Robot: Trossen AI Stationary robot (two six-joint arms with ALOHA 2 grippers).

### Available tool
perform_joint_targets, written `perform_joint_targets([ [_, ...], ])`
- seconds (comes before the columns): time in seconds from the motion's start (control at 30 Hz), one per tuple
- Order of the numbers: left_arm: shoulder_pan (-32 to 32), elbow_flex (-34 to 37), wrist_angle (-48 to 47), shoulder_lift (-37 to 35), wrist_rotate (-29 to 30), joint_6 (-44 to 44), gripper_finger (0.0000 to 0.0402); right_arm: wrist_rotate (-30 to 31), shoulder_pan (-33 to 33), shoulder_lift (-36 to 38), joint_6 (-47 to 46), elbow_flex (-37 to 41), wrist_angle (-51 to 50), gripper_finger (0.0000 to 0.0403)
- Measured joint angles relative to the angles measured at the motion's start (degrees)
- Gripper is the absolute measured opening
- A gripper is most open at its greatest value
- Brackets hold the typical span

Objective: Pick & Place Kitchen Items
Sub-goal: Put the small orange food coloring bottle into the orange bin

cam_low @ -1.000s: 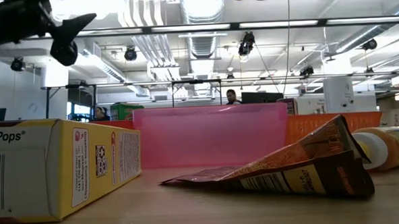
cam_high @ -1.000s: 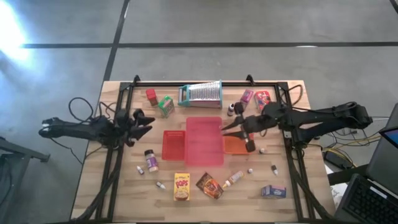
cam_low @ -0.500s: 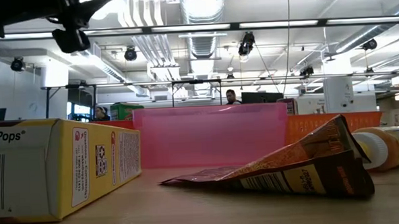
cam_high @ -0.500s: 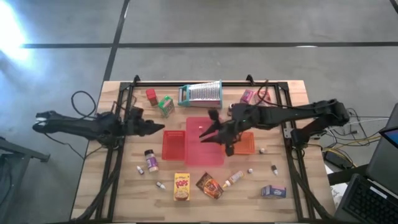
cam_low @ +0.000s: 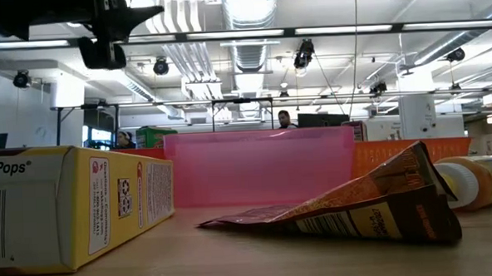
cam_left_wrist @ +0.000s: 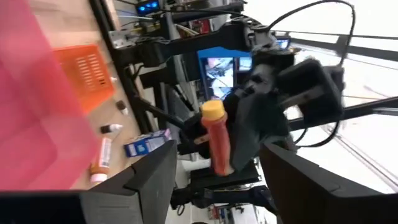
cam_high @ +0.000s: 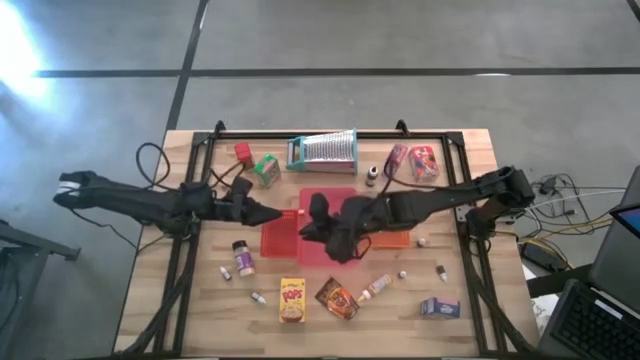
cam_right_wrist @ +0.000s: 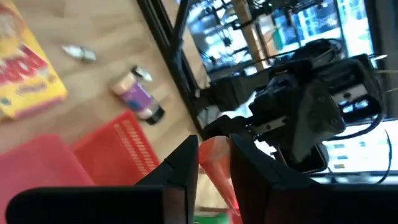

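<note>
A small red bottle with a yellow cap hangs in the air over the pink tray, with my right gripper shut on it. In the right wrist view the bottle shows as a red-orange shape between the two fingers. My left gripper stands open over the red tray and points at the bottle from the table's left, a short way off it. In the low view the left gripper shows at the top left, high above the table. My right gripper pinches the bottle's red body between its two fingers, below the yellow cap, which sticks out free. It comes from the table's right. The bottle is lifted clear, above the pink tray.
On the table lie a yellow Pops box, a brown packet, a blue box, a spice jar, a green box, pink and red boxes, an orange tray and a silver grater.
My right gripper has carried the bottle toward the table's left, from over the orange tray to over the pink tray, and has rolled about its own line. My left gripper has reached toward the table's right, risen a little and rolled too.
</note>
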State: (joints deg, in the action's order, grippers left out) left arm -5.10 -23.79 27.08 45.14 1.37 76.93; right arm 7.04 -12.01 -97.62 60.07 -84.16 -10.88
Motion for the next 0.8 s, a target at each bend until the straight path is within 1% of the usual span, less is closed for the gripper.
perform_joint_targets([
  [0.1, 0.0, -1.2, 0.8, 1.2, -0.6, 0.3, 0.0236, 5.6, -1.5, -1.1, 4.4, 0.0, 1.6, 0.0065],
  [0.2, 0.1, -1.4, 0.0, 2.9, -0.8, 0.7, 0.0236, 8.4, -2.3, -2.0, 7.2, 0.0, 3.6, 0.0064],
  [0.37, 0.3, -1.5, 0.5, 5.3, -0.9, 1.3, 0.0236, 8.6, -2.5, -2.6, 8.0, 0.1, 4.2, 0.0073],
  [0.5, 0.7, -1.6, 2.6, 6.9, -1.6, 1.6, 0.0236, 8.6, -2.8, -2.7, 8.1, 0.1, 4.4, 0.0068],
  [0.6, 0.8, -2.8, 2.4, 8.3, -2.3, 1.3, 0.0236, 8.5, -2.8, -2.7, 8.1, 0.1, 4.3, 0.0066],
  [0.8, 0.8, -6.9, 2.5, 11.9, -3.9, -1.0, 0.0236, 8.6, -2.7, -2.7, 8.0, 0.0, 4.3, 0.0075],
])
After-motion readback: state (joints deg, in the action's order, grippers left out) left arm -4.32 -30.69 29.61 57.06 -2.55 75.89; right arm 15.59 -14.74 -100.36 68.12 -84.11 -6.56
